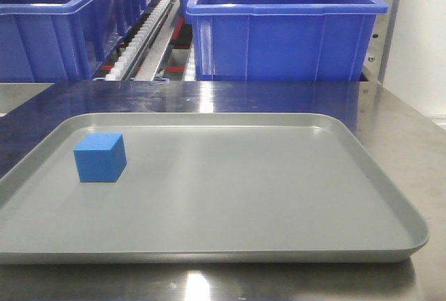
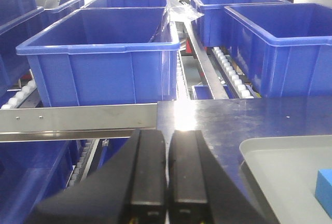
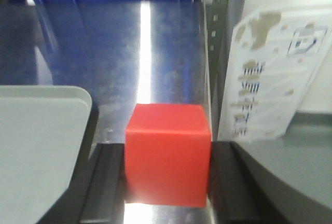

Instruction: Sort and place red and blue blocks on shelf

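the blue block (image 1: 100, 157) sits flat on the left part of the grey tray (image 1: 279, 245), near its left rim and apart from both hands. your left hand (image 2: 166, 146) is off to the left of the tray's far left corner. its two black fingers (image 2: 148, 172) are pressed together with nothing between them, and they point toward the front rail of the shelf (image 2: 78, 120) and the blue bins (image 2: 104, 63) behind it. in the left wrist view the blue block shows only as a sliver at the right edge, well apart from those fingers.

the red block (image 3: 168, 146) is clamped in your right hand (image 3: 167, 167), one finger flat against each side face. it is over the bare steel tabletop (image 3: 145, 53), just right of the tray's rounded corner. you cannot tell whether its underside touches the tabletop.

the front view gives you the whole tray and the white roller tracks (image 1: 143, 36) between the bins. only the right wrist view shows the red block, and it also shows a stained printed sheet (image 3: 270, 79) at the far right.
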`<state>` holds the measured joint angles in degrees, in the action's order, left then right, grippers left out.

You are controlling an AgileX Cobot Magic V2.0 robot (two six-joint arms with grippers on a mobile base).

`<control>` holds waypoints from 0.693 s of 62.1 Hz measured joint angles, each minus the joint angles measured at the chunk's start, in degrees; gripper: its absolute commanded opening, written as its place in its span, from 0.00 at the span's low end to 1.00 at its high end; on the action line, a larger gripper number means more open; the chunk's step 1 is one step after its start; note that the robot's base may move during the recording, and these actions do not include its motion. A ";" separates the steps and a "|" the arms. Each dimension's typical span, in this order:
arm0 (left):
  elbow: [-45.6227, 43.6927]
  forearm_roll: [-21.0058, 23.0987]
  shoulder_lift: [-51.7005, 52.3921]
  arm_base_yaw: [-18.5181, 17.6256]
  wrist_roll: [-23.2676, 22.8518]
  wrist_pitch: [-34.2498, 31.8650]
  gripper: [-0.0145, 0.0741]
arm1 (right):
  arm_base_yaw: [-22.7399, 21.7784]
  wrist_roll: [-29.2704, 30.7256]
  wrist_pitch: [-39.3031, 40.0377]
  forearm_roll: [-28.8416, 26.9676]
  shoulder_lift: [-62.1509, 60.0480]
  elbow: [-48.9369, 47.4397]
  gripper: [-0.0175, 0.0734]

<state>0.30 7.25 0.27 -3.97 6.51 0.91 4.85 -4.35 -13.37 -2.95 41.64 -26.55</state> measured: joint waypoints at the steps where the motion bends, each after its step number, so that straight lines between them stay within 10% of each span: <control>1: 0.00 0.00 0.00 0.00 0.00 0.00 0.30 | 0.00 0.00 0.13 0.00 -0.92 0.51 0.28; 43: 0.00 0.00 0.00 0.00 0.00 0.00 0.30 | -0.10 0.00 -4.73 0.00 -27.54 4.03 0.28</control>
<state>0.30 7.25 0.27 -3.97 6.51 0.91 4.76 -4.35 -18.10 -2.95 14.10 -22.52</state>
